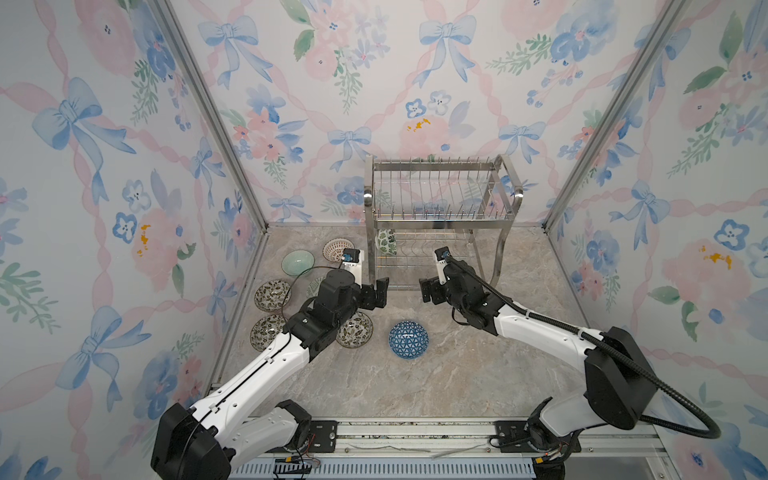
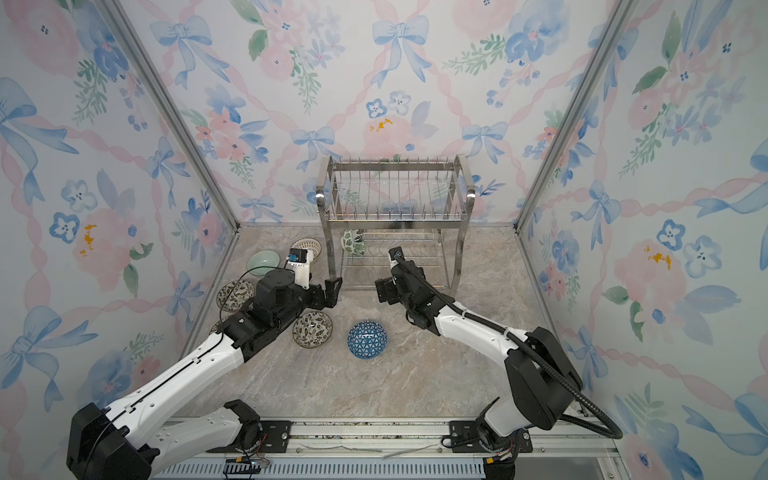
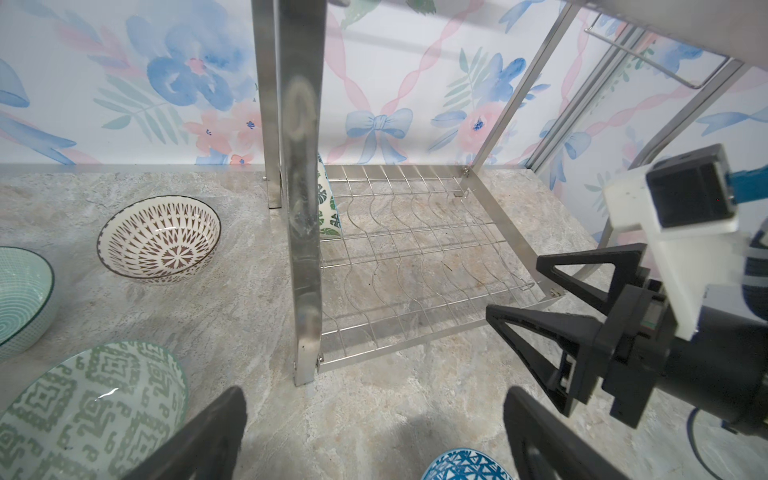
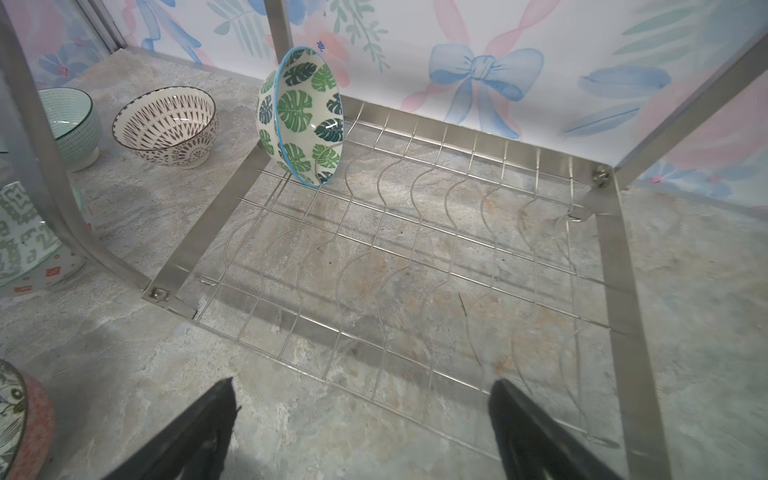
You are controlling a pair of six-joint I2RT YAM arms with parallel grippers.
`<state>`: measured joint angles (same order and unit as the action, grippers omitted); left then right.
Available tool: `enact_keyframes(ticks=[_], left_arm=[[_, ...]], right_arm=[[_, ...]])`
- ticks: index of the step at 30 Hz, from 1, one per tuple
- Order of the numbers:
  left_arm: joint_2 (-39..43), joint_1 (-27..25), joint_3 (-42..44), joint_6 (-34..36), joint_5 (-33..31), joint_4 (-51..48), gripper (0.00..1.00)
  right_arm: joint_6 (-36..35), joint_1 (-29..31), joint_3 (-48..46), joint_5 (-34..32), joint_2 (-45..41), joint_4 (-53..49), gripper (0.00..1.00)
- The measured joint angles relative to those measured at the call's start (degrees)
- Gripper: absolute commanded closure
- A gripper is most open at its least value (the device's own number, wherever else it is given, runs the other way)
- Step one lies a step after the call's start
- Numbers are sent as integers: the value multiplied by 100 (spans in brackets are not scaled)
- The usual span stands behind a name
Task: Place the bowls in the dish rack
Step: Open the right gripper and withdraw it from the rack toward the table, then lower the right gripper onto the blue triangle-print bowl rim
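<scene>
The steel dish rack (image 1: 440, 216) (image 2: 395, 216) stands at the back. A green-leaf bowl (image 4: 301, 116) (image 1: 385, 245) rests on edge at the left end of its lower tier (image 4: 415, 257). A blue-triangle bowl (image 1: 408, 339) (image 2: 367, 339) stands upright on the table in front. My left gripper (image 1: 380, 291) (image 3: 374, 415) hovers open by the rack's front left leg (image 3: 305, 249), holding nothing. My right gripper (image 1: 428, 289) (image 4: 361, 415) faces it just before the lower tier, open and empty.
More bowls sit left of the rack: a red lattice one (image 1: 337, 250) (image 3: 160, 239), a pale green one (image 1: 297, 262), a green geometric one (image 3: 83, 407), and three dark floral ones (image 1: 272, 295) (image 1: 268, 332) (image 1: 354, 330). Patterned walls close in three sides.
</scene>
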<state>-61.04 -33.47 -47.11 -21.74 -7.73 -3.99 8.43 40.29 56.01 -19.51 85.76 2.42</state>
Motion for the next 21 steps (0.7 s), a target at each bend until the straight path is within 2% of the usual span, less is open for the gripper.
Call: enact_keyframes(ticks=[6,11,16,21], left_arm=[[46,-103,85,-87,-42,-101,2],[68,-107,114,-177,-39,-334,2],[72,-107,125,-404,11,-717,2],[184,-107,136,-656,11,-1154,2]], right_arm=[[59,420,-2,-848,-378,-726,3],[254,487,-293,-935,-846,-1043,4],[402,520,-354,-590,-968,-1464,4],[693,651,-424,267,-968,-1707,3]])
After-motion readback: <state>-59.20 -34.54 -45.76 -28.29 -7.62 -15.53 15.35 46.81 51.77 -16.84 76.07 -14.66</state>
